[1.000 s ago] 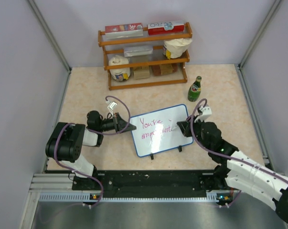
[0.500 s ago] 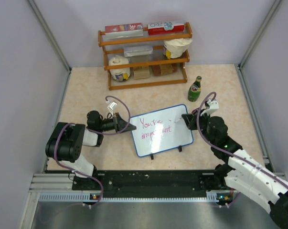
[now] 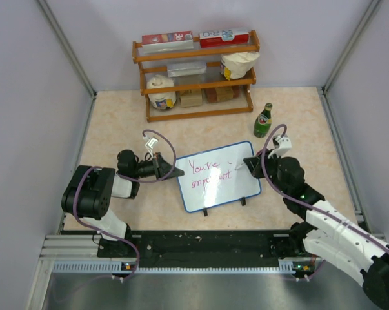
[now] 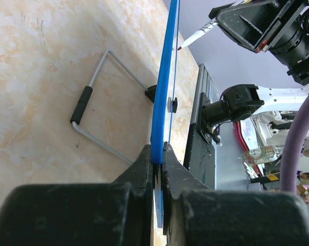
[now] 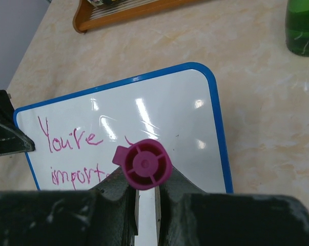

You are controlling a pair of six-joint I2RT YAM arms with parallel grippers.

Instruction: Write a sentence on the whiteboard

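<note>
L gripper [image 4: 158,151] was clamped on the whiteboard's [image 3: 215,187] blue left edge, board stretching away from it on the table [image 3: 117,123]. R gripper [image 5: 146,187] was closed on a pink-capped marker [image 5: 144,165], tip at board's right side just ahead of it. Contact unclear. Green bottle [image 3: 263,121] stood beyond.

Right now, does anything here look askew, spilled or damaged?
Nothing is spilled or damaged. The whiteboard sits turned, not square to the table edge; the left gripper is shut on its left edge. One small stray stroke sits right of "You're".
</note>
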